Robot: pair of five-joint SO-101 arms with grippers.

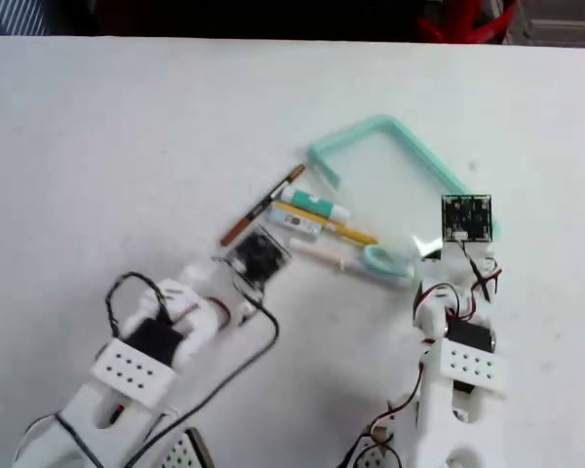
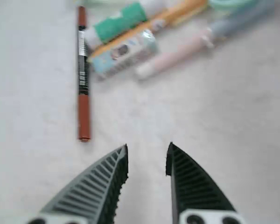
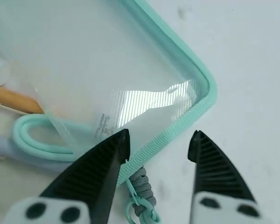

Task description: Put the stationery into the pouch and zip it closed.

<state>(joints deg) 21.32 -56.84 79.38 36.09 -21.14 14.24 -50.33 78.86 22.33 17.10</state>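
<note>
The clear pouch (image 1: 395, 180) with mint trim lies flat at centre right. My right gripper (image 3: 161, 140) is open and straddles the pouch's (image 3: 130, 60) near corner edge, just above the zipper pull (image 3: 142, 198). The stationery lies in a cluster at the pouch's mouth: a brown pen (image 2: 83, 79), a green-and-white marker (image 2: 119, 23), a yellow pencil (image 2: 177, 11), a small patterned eraser (image 2: 126, 51) and a pink pen (image 2: 175, 56). My left gripper (image 2: 147, 158) is open over bare table, a short way from the brown pen's tip. In the high view it (image 1: 258, 253) hovers beside the cluster.
A mint loop strap (image 3: 37, 140) lies by the pouch's mouth. The white table (image 1: 127, 127) has free room to the left and at the back. Cables trail from both arms near the front edge.
</note>
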